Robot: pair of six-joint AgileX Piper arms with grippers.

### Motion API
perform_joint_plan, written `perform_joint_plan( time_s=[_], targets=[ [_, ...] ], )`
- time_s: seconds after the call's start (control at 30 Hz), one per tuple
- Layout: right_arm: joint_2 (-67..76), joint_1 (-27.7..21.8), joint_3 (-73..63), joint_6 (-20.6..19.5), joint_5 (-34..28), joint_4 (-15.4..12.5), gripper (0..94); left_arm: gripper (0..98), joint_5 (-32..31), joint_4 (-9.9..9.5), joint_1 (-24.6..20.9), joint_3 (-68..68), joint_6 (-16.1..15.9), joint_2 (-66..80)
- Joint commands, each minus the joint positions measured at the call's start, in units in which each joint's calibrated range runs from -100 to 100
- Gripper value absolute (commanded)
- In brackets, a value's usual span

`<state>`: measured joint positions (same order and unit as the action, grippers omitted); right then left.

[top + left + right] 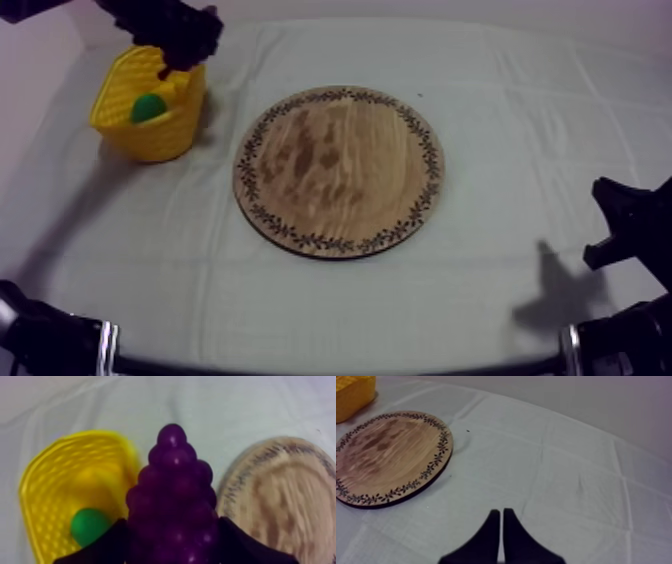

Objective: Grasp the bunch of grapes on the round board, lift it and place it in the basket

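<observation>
A purple bunch of grapes (172, 491) sits between the black fingers of my left gripper (170, 536), which is shut on it. In the top view my left gripper (180, 60) hangs over the far right rim of the yellow basket (120, 120) at the table's upper left. In the left wrist view the grapes are over the cloth between the basket (60, 471) and the round wooden board (285, 501). My right gripper (502, 521) is shut on nothing, its fingers together as a narrow wedge, low at the right (615, 225).
A green toy fruit (148, 108) lies inside the basket (89, 526). The wooden board (340, 170) with its patterned rim lies bare at the table's middle (386, 456). Beyond the board in the right wrist view is a corner of the basket (353, 393).
</observation>
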<state>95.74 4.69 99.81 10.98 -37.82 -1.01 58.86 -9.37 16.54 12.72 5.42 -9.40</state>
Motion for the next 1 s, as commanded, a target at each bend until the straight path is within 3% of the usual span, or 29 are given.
perform_joint_plan(
  time_s=[0.0, 0.2, 0.7, 0.83, 0.97],
  targets=[
    [0.0, 0.0, 0.0, 0.0, 0.0, 0.0, 0.4, 44.4, -0.2, -0.78, -2.6, 0.0, 1.4, -0.3],
    [0.0, 0.0, 0.0, 0.0, 0.0, 0.0, 0.4, 42.5, -1.5, -2.51, -5.6, 0.7, 4.2, -3.2],
    [0.0, 0.0, 0.0, 0.0, 0.0, 0.0, 0.4, 44.5, -5.8, -2.62, -8.6, 1.2, 4.9, -11.9],
    [0.0, 0.0, 0.0, 0.0, 0.0, 0.0, 0.4, 50.5, -5.8, -2.59, -9.0, 0.1, 4.8, -12.5],
    [0.0, 0.0, 0.0, 0.0, 0.0, 0.0, 0.4, 70.9, -5.1, -2.58, -9.0, -0.9, 4.9, -12.5]
  ],
)
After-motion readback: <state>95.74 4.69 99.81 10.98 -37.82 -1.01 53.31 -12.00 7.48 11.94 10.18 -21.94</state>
